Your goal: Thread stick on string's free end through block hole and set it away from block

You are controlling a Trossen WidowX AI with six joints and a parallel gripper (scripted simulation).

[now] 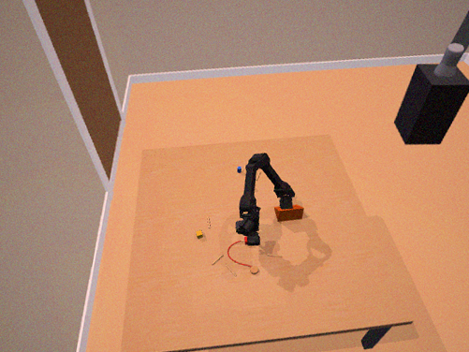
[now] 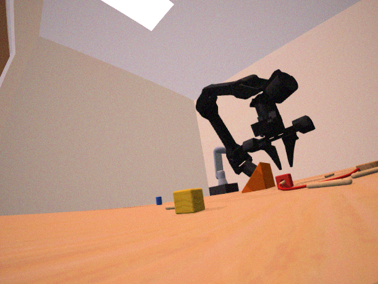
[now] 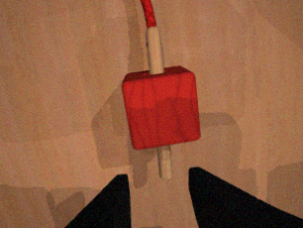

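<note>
The red block (image 1: 246,240) (image 2: 287,178) (image 3: 160,109) sits on the table. The wooden stick (image 3: 155,50) lies through its hole: the string end sticks out at the top of the wrist view, the bare end at the bottom. The red string (image 1: 229,247) (image 3: 150,14) curves from the stick to the round button (image 1: 254,270). My gripper (image 2: 286,168) (image 3: 158,180) is open part way and empty, above the table. In the wrist view its fingertips stand on either side of the stick's bare end, without touching it.
An orange wedge (image 1: 289,213) (image 2: 267,177) stands near the arm's base. A yellow cube (image 1: 199,235) (image 2: 188,200) and a blue cylinder (image 1: 239,169) (image 2: 159,200) are on the table. Several loose sticks lie about, one (image 1: 218,260) left of the button.
</note>
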